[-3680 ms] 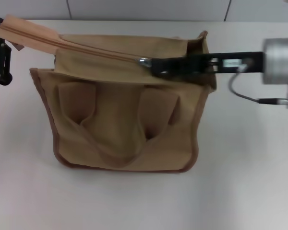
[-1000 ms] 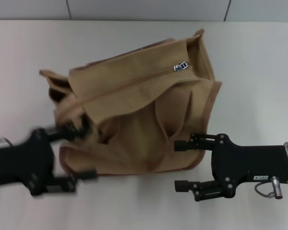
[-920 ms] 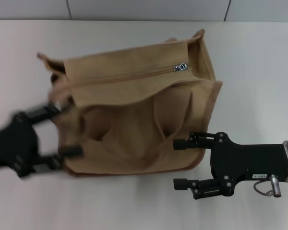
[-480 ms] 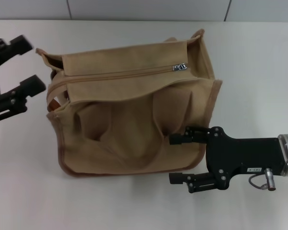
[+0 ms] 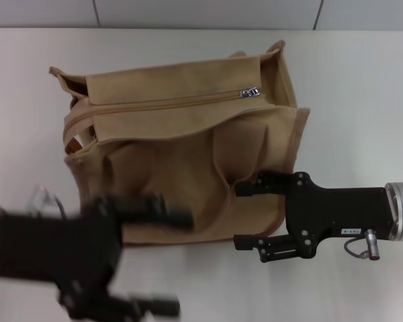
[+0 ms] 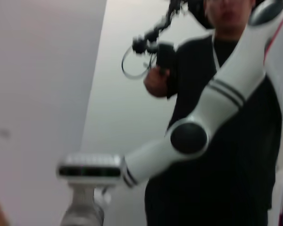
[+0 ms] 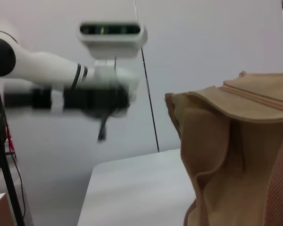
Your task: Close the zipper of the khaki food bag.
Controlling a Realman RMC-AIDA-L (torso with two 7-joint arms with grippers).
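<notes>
One bag (image 5: pixel 181 154) lies on the white table (image 5: pixel 363 100), with one zipper (image 5: pixel 168 103) running along its top panel and one silver pull (image 5: pixel 250 92) near the right end of that line. Two grippers show. The right gripper (image 5: pixel 248 215) reaches in level from the right, fingers spread apart and empty, at the bag's near right corner. The left gripper (image 5: pixel 158 261) is raised at the near left, blurred, fingers apart, holding nothing. Pale wall panels stand behind the table

lab | plain white table (image 5: pixel 363 87) – bare wall panels (image 7: pixel 203 42) – operator (image 6: pixel 217 94)
</notes>
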